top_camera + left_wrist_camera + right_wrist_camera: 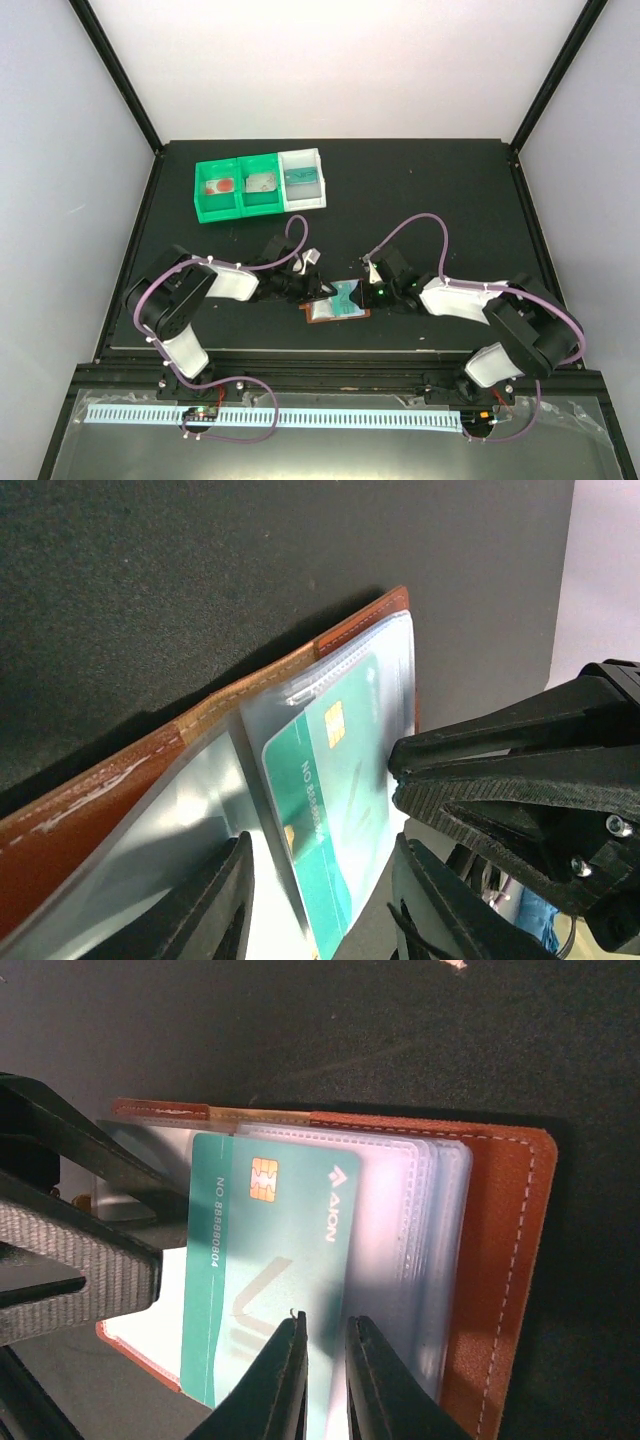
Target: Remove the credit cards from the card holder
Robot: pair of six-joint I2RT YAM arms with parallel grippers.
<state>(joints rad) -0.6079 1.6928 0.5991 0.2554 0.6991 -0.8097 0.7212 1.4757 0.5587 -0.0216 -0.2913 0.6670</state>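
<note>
Card holder [337, 312] lies open at the near edge of the worktop [420, 190], mid-width. Right gripper [322, 1358]: jaws shut over green credit card [262, 1260], which is partly out of its clear sleeve [420, 1240]. Left gripper [320, 865]: jaws astride the sleeve, not yet gripping. Best drawn straight along the pocket, holder pinned.

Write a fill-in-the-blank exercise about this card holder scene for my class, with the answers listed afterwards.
1. The credit card showing in the open card holder is ____ in colour.
2. The card holder's stitched cover is ____.
3. The third bin, beside the two green bins, is ____.
Missing words: green; brown; white.
</note>
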